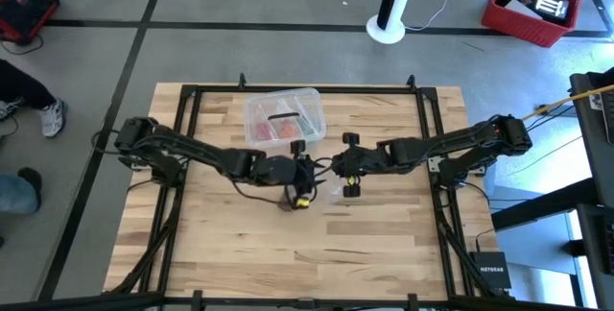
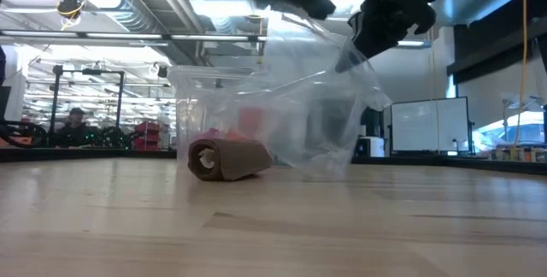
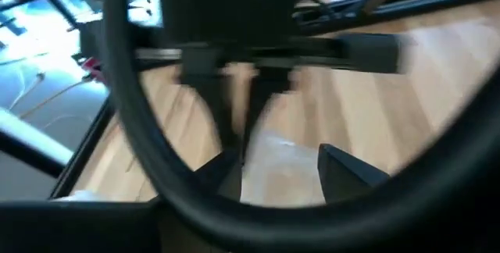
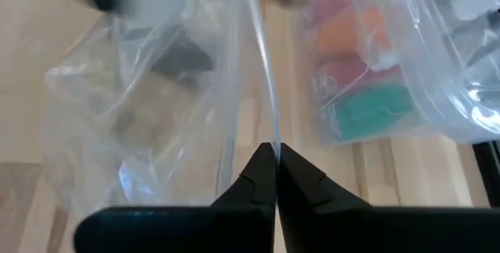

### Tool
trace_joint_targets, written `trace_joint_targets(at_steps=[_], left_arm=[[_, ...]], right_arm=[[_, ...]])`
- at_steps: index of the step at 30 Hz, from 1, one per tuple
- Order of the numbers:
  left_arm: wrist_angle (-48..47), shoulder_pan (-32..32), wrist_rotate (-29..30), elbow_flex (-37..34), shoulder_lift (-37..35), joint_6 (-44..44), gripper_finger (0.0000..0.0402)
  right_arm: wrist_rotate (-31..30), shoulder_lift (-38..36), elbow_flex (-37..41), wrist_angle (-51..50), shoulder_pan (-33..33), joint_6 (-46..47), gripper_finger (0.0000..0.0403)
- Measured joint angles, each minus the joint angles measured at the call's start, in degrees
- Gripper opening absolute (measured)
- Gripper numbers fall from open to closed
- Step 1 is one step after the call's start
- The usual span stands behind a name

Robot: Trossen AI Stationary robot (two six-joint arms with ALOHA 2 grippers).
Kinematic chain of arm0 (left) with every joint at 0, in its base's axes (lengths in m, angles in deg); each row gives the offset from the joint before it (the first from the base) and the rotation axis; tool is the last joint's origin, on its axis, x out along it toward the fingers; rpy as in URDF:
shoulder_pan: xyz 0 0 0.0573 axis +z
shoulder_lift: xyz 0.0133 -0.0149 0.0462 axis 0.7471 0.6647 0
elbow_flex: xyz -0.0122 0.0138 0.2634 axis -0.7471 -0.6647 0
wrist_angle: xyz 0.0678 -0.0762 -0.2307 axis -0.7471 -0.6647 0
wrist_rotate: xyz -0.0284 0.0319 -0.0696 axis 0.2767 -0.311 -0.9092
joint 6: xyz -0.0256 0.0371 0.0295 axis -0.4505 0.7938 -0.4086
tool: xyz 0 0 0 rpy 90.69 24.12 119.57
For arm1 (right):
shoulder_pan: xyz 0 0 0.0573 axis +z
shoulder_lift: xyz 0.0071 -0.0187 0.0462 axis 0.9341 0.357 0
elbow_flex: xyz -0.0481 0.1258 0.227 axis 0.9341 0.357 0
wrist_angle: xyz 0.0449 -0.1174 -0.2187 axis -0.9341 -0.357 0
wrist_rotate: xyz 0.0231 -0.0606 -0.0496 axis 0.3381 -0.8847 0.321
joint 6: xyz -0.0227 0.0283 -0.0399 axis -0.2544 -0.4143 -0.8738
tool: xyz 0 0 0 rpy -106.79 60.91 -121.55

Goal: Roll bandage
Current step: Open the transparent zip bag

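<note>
Rolled bandage (image 2: 227, 159) lying on its side on the wooden surface (image 2: 273, 226), near the centre, just in front of the clear plastic box (image 1: 283, 119) with red contents. Right gripper (image 4: 276, 176) — fingers closed on the edge of a crinkled clear plastic bag (image 2: 320, 114), held raised beside the roll. Left gripper (image 1: 299, 172) — close by at the centre; fingers part open.

left wrist view smeared by blur, bandage (image 2: 229, 159) roll mostly hidden under arms from above
</note>
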Motion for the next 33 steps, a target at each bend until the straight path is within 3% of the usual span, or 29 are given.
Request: trace_joint_targets(at_steps=[10,26,33], left_arm=[[1.3,2.9,-6.3,0.0,3.6,-7.4,0.0159],[0.4,1.8,-6.3,0.0,4.2,-9.3,0.0159],[1.5,1.7,-3.7,-0.1,4.2,-8.8,0.0159]], right_arm=[[-1.2,0.1,0.0,-0.2,0.0,0.4,0.0002],[0.4,0.1,0.0,0.7,0.1,3.1,0.0003],[1.5,0.1,0.0,0.8,0.1,3.3,0.0004]])
